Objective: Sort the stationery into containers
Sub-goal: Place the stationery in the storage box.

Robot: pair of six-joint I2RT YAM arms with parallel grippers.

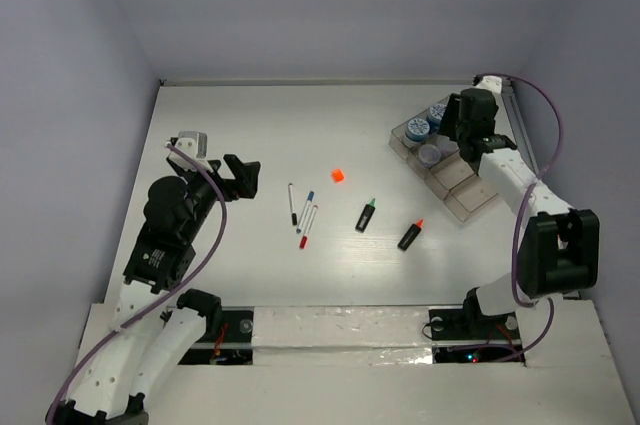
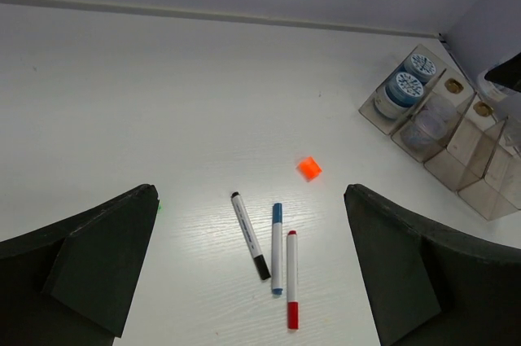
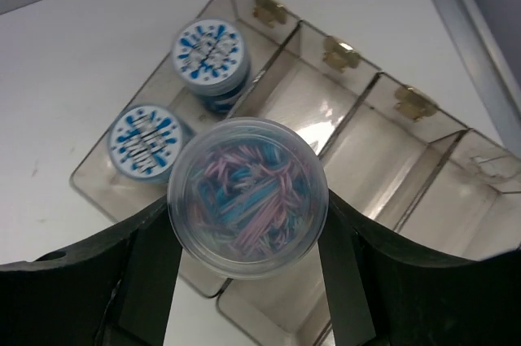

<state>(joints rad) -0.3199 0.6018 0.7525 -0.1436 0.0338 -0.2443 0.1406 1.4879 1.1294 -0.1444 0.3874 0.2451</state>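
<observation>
Sorting under way: the right gripper (image 3: 248,236) clamps a round clear-lidded pot (image 3: 247,191), filled with pink and blue strands, tightly between its two fingers. It holds the pot directly over the clear divided tray (image 3: 407,159) at the far right of the white table (image 1: 250,115). The pot hangs across the wall between the tray's end compartment and the next one; whether it touches the tray cannot be told. A blue-lidded pot (image 3: 210,51) and a second blue-lidded pot (image 3: 145,141) sit side by side in that end compartment.

The left gripper (image 1: 245,177) is poised at the left of the table, its fingers spread wide and gripping nothing. Ahead of it, three white pens lie close together at mid-table: a black-capped pen (image 2: 249,234), a blue-capped pen (image 2: 277,247) and a red-capped pen (image 2: 291,279). The blue and red ones lie nearly parallel and just beside each other. An orange cube (image 2: 308,168) sits alone just beyond them. Between the pens and the tray lie two black highlighters, apart from each other: a green-tipped highlighter (image 1: 366,214) and an orange-tipped highlighter (image 1: 410,235), the latter nearer the front edge.
</observation>
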